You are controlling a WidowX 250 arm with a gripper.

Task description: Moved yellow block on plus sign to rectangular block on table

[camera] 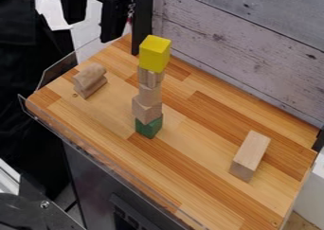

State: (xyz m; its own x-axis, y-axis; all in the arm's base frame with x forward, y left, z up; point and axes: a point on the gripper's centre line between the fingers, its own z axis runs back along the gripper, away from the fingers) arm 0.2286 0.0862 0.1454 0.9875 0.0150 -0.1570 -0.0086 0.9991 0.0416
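The black two-finger gripper (93,31) hangs at the far left, up by the far left corner of the wooden table (196,111). Its two fingers are spread wide, with a big gap between them.

The bright yellow block (154,53) sits at the very top of a tall, wobbly-looking tower, a bit left of the middle of the table. It rests on a light brown wooden plus-shaped piece (150,76) with grooves going down its sides. Under that comes a light brown wooden block (149,94), and then another light brown wooden block (147,110) that is turned a little. A green block (149,127) is at the bottom, touching the table.

The long, pale wooden rectangular block (250,156) lies flat on the right side of the table, well apart from the tower. One end points near and the other points far.

On the left side is a small light brown wooden piece (90,80) with a bumpy, round top and a groove in its side. A black post (142,21) stands by the far edge, behind the tower. A wall of gray wooden boards (244,49) runs along the far side.
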